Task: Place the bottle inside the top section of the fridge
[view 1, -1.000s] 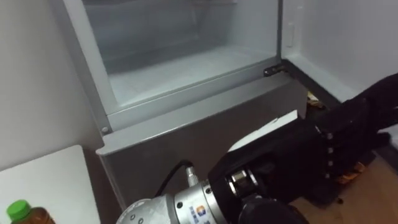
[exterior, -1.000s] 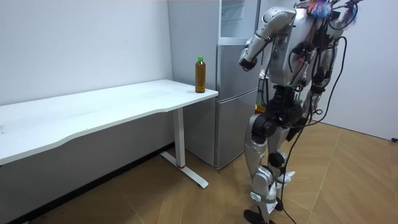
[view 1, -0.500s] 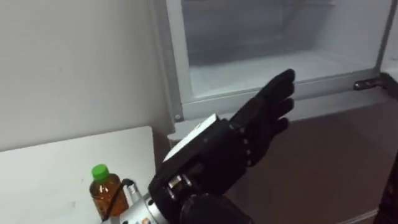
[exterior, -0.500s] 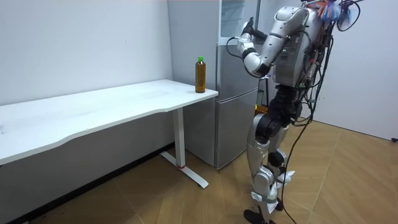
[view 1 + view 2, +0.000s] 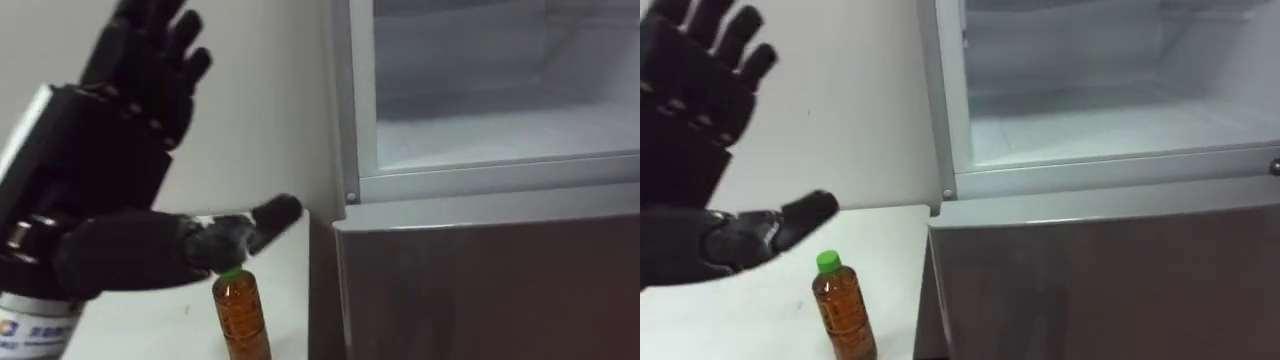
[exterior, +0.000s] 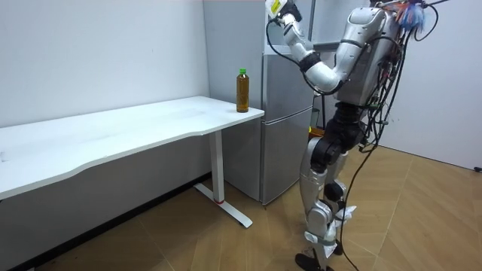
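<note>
Amber-brown with a green cap, the bottle is standing upright at the lower left of the left eye view, on the white table near the edge closest to the fridge. No hand is touching it. The robot's left hand is hanging raised in the upper left of the frame with its dark fingers spread and straight, palm turned toward the pale wall. Its thumb is reaching out sideways and crossing in front of the bottle's cap, and the hand is holding nothing. To the right, the upper fridge compartment is standing open, showing a pale frosted interior, above the closed grey lower door. In the room view the robot is standing upright before the fridge, at the table's end, with its left arm lifted high toward the open compartment.
</note>
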Motion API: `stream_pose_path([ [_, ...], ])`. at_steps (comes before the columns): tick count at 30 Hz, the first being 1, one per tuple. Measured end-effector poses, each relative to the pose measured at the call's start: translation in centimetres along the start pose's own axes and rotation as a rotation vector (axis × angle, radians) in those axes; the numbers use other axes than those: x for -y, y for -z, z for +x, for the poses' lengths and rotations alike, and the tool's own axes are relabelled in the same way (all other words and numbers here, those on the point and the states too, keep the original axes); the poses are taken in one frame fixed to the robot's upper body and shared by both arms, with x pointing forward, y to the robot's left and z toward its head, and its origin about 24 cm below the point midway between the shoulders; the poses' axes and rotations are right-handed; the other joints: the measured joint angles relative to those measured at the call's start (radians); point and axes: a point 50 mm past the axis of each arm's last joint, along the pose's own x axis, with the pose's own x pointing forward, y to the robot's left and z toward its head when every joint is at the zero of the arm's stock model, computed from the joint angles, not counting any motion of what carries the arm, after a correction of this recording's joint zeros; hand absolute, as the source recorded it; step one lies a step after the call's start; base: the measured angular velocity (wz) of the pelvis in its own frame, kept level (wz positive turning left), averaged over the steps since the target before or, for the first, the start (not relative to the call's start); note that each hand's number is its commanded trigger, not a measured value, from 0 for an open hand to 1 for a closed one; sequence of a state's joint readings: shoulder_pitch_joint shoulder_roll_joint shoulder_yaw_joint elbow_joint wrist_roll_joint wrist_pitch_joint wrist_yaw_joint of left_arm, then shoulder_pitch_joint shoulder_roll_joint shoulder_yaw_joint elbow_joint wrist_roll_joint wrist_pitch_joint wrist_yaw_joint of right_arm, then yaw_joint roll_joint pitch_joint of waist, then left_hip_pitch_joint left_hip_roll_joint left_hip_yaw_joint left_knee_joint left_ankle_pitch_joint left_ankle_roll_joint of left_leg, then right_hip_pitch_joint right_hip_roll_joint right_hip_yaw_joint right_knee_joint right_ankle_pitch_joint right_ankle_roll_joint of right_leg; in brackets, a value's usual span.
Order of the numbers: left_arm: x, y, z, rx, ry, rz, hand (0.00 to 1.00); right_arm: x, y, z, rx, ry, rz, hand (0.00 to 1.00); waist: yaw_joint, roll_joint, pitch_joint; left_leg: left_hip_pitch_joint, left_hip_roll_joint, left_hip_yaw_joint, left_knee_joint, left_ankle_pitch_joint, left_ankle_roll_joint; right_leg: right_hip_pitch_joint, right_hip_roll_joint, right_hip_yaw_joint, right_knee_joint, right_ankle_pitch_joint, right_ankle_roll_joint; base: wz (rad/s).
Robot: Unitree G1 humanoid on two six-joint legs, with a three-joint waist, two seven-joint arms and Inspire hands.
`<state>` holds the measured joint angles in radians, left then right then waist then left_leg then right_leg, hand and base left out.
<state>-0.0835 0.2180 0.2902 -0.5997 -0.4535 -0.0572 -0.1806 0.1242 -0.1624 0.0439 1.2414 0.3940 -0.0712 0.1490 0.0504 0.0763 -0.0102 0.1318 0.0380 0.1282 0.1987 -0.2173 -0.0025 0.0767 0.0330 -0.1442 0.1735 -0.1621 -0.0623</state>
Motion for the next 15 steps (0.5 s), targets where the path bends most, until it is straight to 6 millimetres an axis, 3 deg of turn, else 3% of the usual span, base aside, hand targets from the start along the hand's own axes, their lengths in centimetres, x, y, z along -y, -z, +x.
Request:
stream_pose_path([
  [4, -2.1, -1.1, -1.1, 0.056, -0.177, 0.075, 0.00, 0.4, 0.3, -0.2, 0.016, 0.045, 0.010, 0.00, 0.031, 0.004, 0.0030, -0.003, 0.001, -0.001, 0.000, 0.001, -0.001, -0.002, -0.001, -0.007, 0.000, -0.001, 0.001, 0.04],
  [8, -3.6, -1.5, -2.7, 0.054, -0.333, 0.154, 0.00, 0.4, 0.2, -0.2, 0.043, 0.048, 0.013, 0.00, 0.037, 0.006, 0.0036, -0.003, 0.000, -0.020, 0.001, 0.001, -0.001, 0.006, -0.005, -0.024, 0.001, -0.003, -0.002, 0.12],
  [11, -5.0, -1.5, -4.7, 0.010, -0.481, 0.212, 0.00, 0.7, 0.2, -0.3, 0.052, 0.075, 0.033, 0.00, 0.038, 0.006, 0.0045, 0.003, -0.010, -0.034, 0.001, 0.001, -0.001, 0.009, -0.014, -0.036, 0.018, -0.017, -0.003, 0.16],
  [15, -6.9, 0.0, -8.8, -0.174, -0.652, 0.315, 0.00, 1.2, 1.1, -0.7, 0.046, 0.113, 0.075, 0.00, 0.049, 0.005, 0.0052, -0.001, -0.017, -0.059, 0.000, 0.001, 0.000, 0.013, -0.020, -0.055, 0.017, -0.023, -0.001, 0.15],
])
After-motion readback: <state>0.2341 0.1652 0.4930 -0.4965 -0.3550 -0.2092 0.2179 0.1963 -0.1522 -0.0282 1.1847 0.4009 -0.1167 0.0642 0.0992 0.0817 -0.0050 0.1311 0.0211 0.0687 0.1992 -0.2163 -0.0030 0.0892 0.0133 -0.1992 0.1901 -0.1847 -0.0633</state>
